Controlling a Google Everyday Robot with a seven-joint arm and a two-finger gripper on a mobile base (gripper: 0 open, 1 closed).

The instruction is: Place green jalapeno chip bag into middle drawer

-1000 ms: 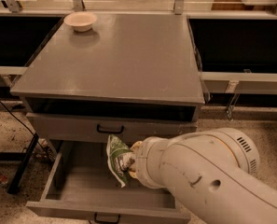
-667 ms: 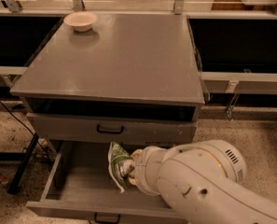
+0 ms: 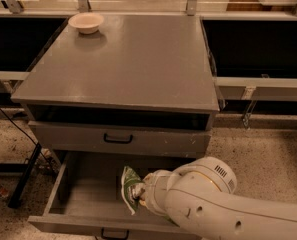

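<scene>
Claw point(image 3: 139, 198): located at the tip of the white arm point(image 3: 213, 209), low over the open middle drawer point(image 3: 83, 194), toward its right half. It is seen clamped on the green chip bag point(image 3: 129, 184), though most of it is hidden by the bag and the wrist.

Green chip bag: held upright, crinkled, inside the drawer's outline. Whether its lower edge touches the grey floor cannot be told.

Middle drawer: pulled out, with bare floor to the left of the bag and its front wall just below the claw.

Closed drawer front point(image 3: 118, 139): directly above, black handle centred.

Bench point(image 3: 123, 59): grey top, with a beige bowl point(image 3: 86, 22) at the far left corner, well apart from the work.

Risks, as judged: if release is made while the bag is high and upright, it may tip against the front wall or hang over it. The foil may cling to the claw on opening and be lifted back out. The bulky arm may be knocked against the drawer wall on withdrawal.
</scene>
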